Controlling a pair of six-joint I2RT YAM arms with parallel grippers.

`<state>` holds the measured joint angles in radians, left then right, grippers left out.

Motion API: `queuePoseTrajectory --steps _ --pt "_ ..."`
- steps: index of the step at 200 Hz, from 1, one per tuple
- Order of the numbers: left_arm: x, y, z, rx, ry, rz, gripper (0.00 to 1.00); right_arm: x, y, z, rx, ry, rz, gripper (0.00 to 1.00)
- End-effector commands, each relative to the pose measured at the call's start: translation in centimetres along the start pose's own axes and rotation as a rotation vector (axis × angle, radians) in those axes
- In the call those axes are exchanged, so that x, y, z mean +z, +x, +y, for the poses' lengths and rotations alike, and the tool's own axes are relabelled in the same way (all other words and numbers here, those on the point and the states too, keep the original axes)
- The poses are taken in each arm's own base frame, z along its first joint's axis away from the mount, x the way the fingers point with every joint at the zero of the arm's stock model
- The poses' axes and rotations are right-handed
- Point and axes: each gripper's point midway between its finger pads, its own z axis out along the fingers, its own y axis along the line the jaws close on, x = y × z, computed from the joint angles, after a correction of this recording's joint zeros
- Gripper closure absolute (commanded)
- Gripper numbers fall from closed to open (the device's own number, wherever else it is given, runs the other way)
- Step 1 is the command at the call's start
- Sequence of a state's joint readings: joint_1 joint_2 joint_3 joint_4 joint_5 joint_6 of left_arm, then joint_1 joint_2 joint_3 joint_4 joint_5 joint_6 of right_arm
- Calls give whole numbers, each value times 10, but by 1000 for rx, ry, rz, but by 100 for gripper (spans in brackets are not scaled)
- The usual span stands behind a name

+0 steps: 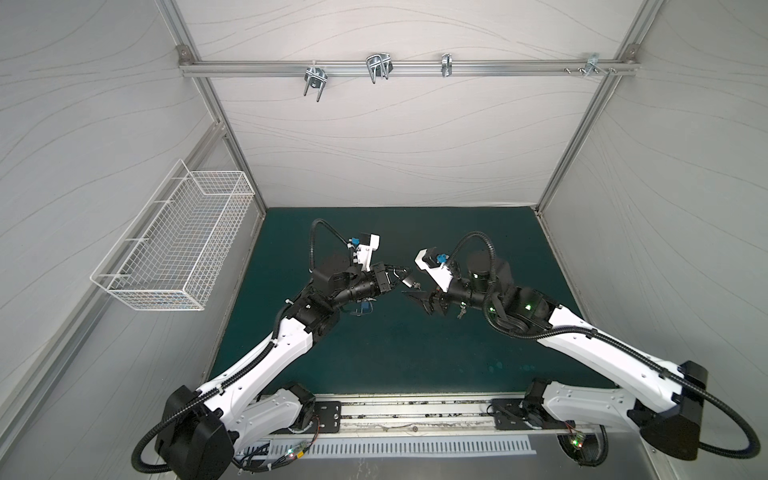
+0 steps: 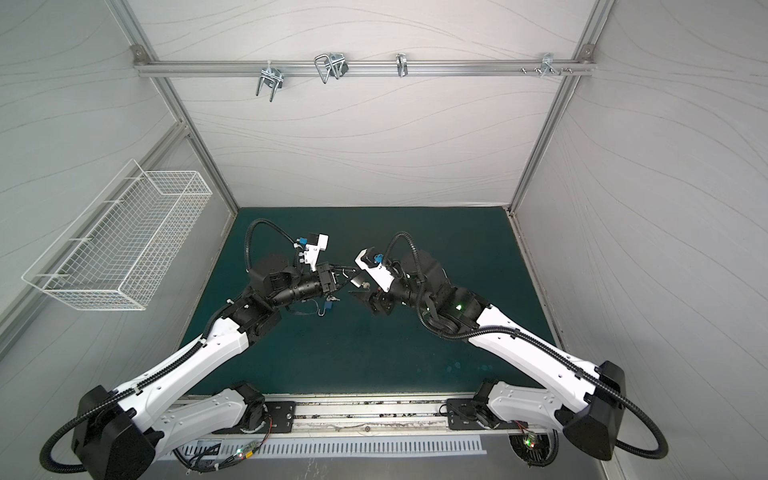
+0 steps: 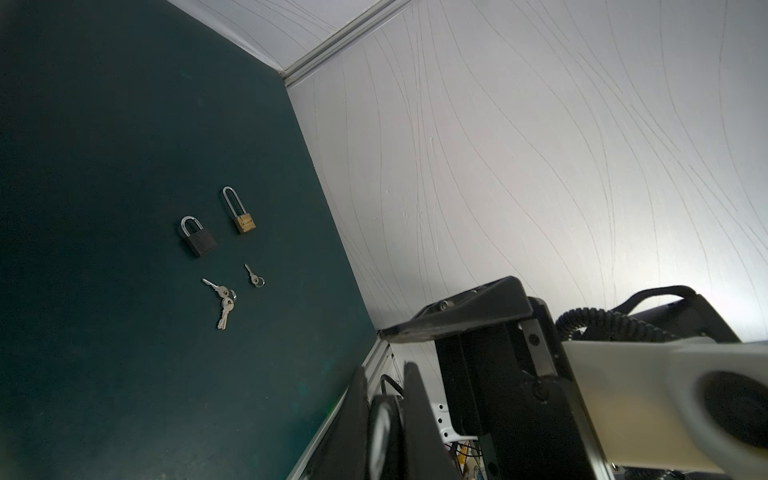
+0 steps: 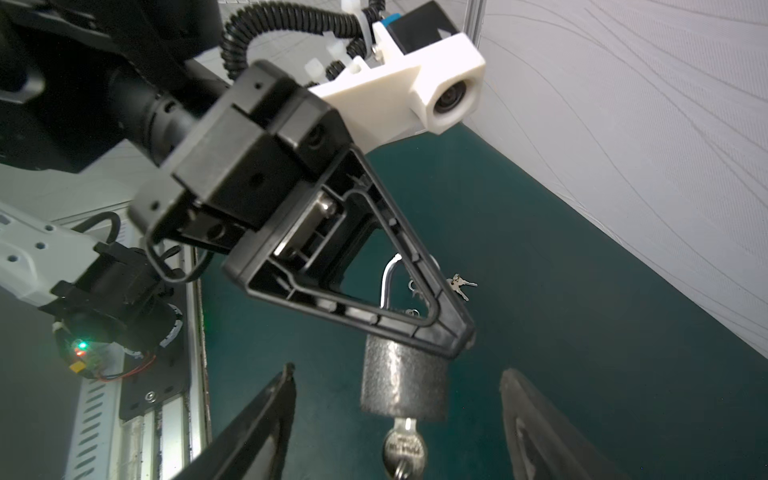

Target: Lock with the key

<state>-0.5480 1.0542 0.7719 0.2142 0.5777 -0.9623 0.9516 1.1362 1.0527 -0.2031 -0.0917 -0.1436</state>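
Your left gripper (image 4: pixel 455 332) clamps the padlock (image 4: pixel 405 378) in mid-air, with the key (image 4: pixel 405 449) in its keyhole. The jaws of your right gripper (image 1: pixel 415 302) stand wide on either side of the key, gripping nothing. Close off-centre and you could twist the padlock loose or drag the key out.

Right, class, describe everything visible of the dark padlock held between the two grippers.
The padlock has a dark grey, speckled, metal-looking body and a silver shackle, partly hidden, so whether it is latched cannot be told. The left gripper clamps its top, holding it in the air over the green mat. A silver key sits in its keyhole, opposite the shackle. The right gripper is open, its fingers either side of the key, not touching.
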Motion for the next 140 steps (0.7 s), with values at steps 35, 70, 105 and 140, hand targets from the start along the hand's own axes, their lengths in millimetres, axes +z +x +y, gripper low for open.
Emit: queuePoseTrajectory --steps 35,70,105,140 --pt "-6 -16 -40 63 97 -44 100 7 -9 -5 -51 29 25 30" --pt "-6 -15 -42 65 103 -40 100 13 -9 -7 -42 31 40 37" --pt "-7 -14 -42 64 107 -42 100 17 -6 -7 -34 27 59 40" --pt "-7 -14 -42 62 106 -41 100 18 -7 -6 -26 16 56 55"
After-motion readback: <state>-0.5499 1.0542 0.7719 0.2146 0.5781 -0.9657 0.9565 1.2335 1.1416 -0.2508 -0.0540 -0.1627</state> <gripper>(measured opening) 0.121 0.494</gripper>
